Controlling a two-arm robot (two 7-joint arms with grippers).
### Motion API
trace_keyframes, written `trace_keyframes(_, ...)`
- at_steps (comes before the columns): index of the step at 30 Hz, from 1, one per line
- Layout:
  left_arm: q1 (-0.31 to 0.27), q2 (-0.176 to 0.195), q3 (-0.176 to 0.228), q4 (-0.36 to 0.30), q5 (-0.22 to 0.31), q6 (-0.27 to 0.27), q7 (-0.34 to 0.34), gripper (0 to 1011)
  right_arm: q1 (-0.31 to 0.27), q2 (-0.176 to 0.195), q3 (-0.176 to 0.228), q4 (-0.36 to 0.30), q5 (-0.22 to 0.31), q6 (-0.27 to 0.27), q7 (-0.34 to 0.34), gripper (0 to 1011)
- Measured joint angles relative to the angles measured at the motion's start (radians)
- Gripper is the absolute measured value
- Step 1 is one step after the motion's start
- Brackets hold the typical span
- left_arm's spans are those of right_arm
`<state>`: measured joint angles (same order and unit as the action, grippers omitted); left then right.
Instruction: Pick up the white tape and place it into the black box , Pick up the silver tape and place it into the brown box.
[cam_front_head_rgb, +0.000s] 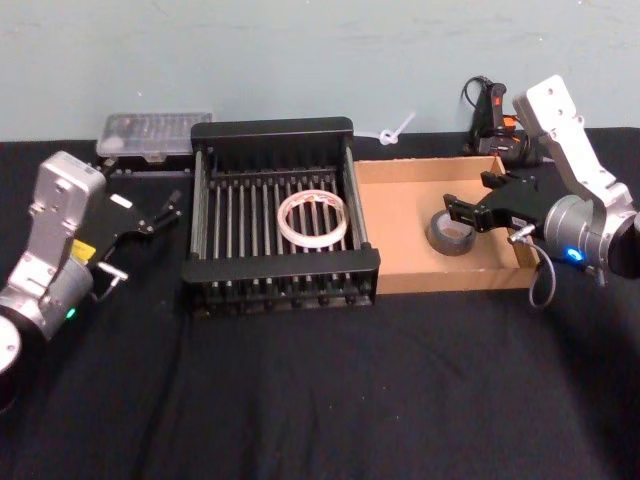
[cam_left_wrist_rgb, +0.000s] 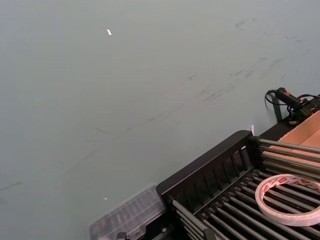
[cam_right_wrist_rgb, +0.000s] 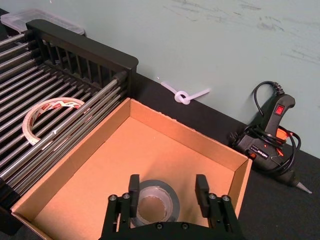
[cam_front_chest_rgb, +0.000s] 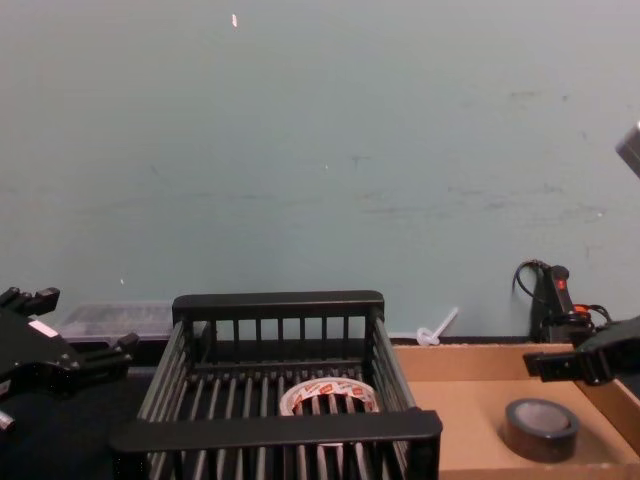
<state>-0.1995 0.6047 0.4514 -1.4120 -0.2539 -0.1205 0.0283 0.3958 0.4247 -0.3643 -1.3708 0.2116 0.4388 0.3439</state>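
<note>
Spread wide, your right gripper's (cam_right_wrist_rgb: 167, 192) fingers (cam_right_wrist_rgb: 134, 186) hang released over the silver tape (cam_right_wrist_rgb: 156, 202), which lies flat in the brown box (cam_right_wrist_rgb: 150, 145). Retreat carelessly and you could snag its near wall. White tape (cam_front_head_rgb: 312, 219) rests in the black box (cam_front_head_rgb: 280, 270); your left gripper (cam_front_head_rgb: 160, 212) idles open beside it.

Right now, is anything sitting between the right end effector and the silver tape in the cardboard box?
Nothing visible. The right end effector hangs open just above the silver tape, which lies flat on the floor of the brown box, with no other object between them.
</note>
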Motion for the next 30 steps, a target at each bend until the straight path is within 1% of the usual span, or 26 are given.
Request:
trace_keyframes(1, 0.0, 0.0, 0.0, 0.0, 0.0, 0.0, 0.0, 1001, 0.0, 0.0, 0.0, 0.0, 0.0, 0.0, 0.0, 712)
trace_keyframes(3, 0.0, 0.0, 0.0, 0.0, 0.0, 0.0, 0.0, 1001, 0.0, 0.0, 0.0, 0.0, 0.0, 0.0, 0.0, 765)
trace_keyframes(5, 0.0, 0.0, 0.0, 0.0, 0.0, 0.0, 0.0, 1001, 0.0, 0.0, 0.0, 0.0, 0.0, 0.0, 0.0, 844)
trace_keyframes(6, 0.0, 0.0, 0.0, 0.0, 0.0, 0.0, 0.0, 1001, 0.0, 0.0, 0.0, -0.001, 0.001, 0.0, 0.0, 844)
trace_keyframes(8, 0.0, 0.0, 0.0, 0.0, 0.0, 0.0, 0.0, 1001, 0.0, 0.0, 0.0, -0.001, 0.001, 0.0, 0.0, 915)
trace_keyframes(9, 0.0, 0.0, 0.0, 0.0, 0.0, 0.0, 0.0, 1001, 0.0, 0.0, 0.0, -0.001, 0.001, 0.0, 0.0, 930)
trace_keyframes(10, 0.0, 0.0, 0.0, 0.0, 0.0, 0.0, 0.0, 1001, 0.0, 0.0, 0.0, -0.001, 0.001, 0.0, 0.0, 978)
trace_keyframes(11, 0.0, 0.0, 0.0, 0.0, 0.0, 0.0, 0.0, 1001, 0.0, 0.0, 0.0, -0.001, 0.001, 0.0, 0.0, 978)
trace_keyframes(12, 0.0, 0.0, 0.0, 0.0, 0.0, 0.0, 0.0, 1002, 0.0, 0.0, 0.0, -0.001, 0.001, 0.0, 0.0, 1002)
trace_keyframes(19, 0.0, 0.0, 0.0, 0.0, 0.0, 0.0, 0.0, 1001, -0.002, -0.001, 0.003, -0.001, 0.0, 0.0, 0.0, 1002)
trace_keyframes(23, 0.0, 0.0, 0.0, 0.0, 0.0, 0.0, 0.0, 1002, -0.014, -0.012, 0.03, -0.008, 0.006, 0.002, -0.008, 1002)
trace_keyframes(25, 0.0, 0.0, 0.0, 0.0, 0.0, 0.0, 0.0, 1001, -0.029, -0.02, 0.049, -0.026, 0.007, -0.004, -0.027, 1002)
trace_keyframes(27, 0.0, 0.0, 0.0, 0.0, 0.0, 0.0, 0.0, 1001, -0.044, -0.025, 0.061, -0.044, 0.002, -0.024, -0.048, 1002)
trace_keyframes(28, 0.0, 0.0, 0.0, 0.0, 0.0, 0.0, 0.0, 1002, -0.065, -0.031, 0.071, -0.066, -0.012, -0.056, -0.078, 1002)
trace_keyframes(30, 0.0, 0.0, 0.0, 0.0, 0.0, 0.0, 0.0, 1001, -0.087, -0.037, 0.079, -0.086, -0.031, -0.093, -0.11, 1002)
